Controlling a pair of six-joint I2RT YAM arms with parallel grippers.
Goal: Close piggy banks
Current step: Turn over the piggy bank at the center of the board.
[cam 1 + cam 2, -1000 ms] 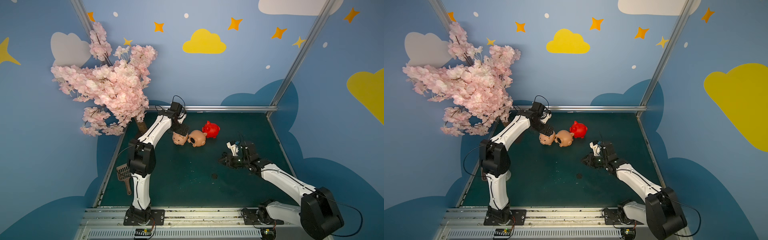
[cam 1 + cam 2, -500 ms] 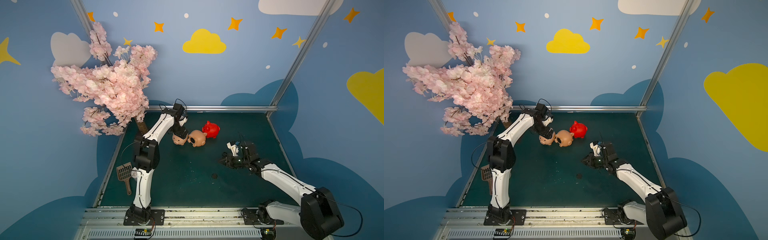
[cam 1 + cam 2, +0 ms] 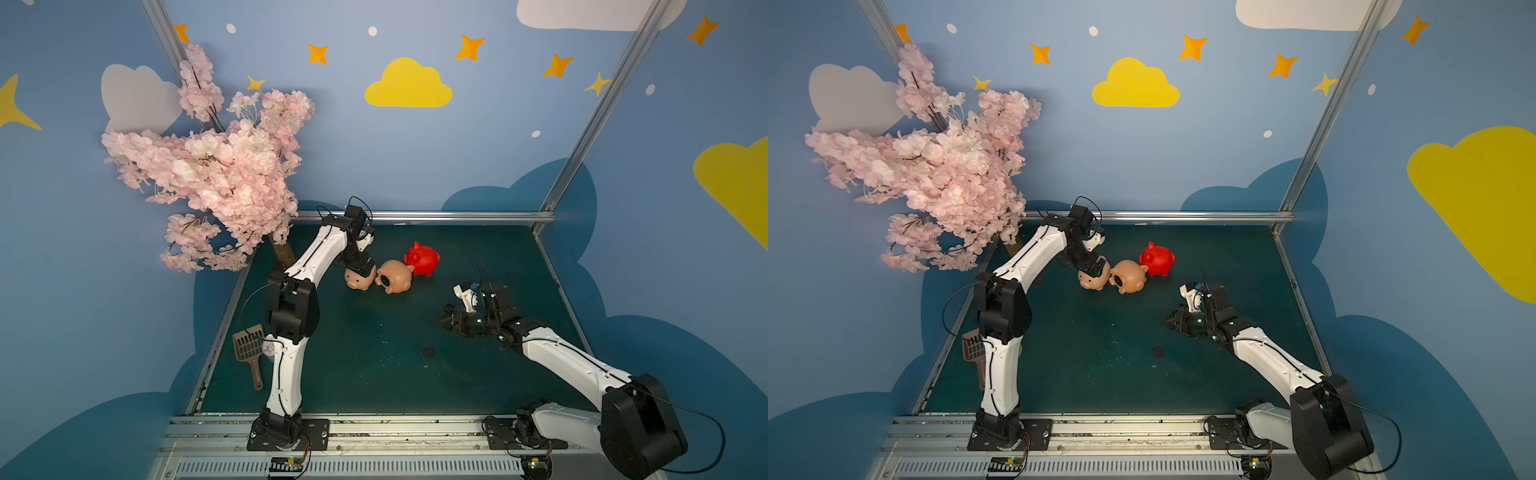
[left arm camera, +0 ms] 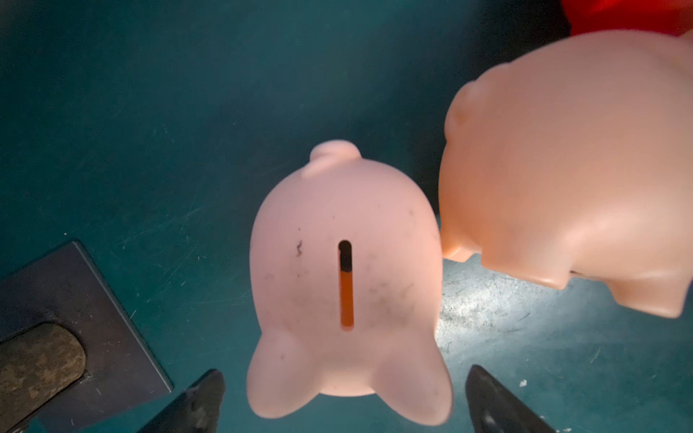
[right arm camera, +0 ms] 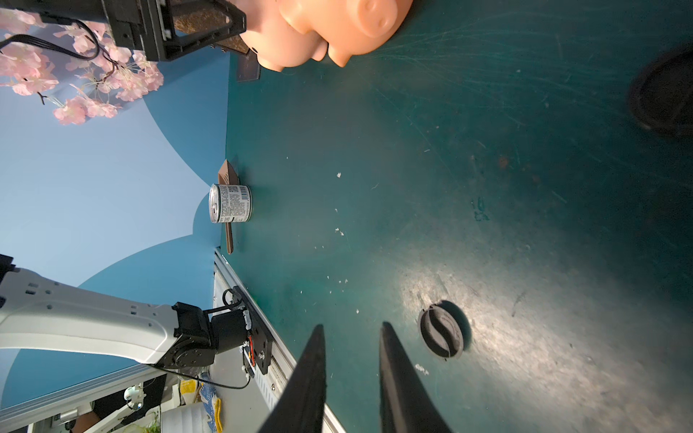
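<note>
Left arm's elbow [image 3: 291,307] has shifted; left gripper [image 4: 345,375] gapes astride upright tan pig [image 4: 300,300], right gripper [image 5: 352,330] narrow, empty.

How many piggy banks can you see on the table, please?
3, in a row at the far side of the table: an upright peach pig nearest the blossom tree, a tipped peach pig beside it, and a red pig at the other end. None seems hidden.

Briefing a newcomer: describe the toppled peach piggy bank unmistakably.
Farthest from the pink blossom tree, on the dark green mat, stands a glossy red plastic pig. The peach plastic pig between it and the upright peach pig is yours. Only it lies sideways, showing a dark round hole.
</note>
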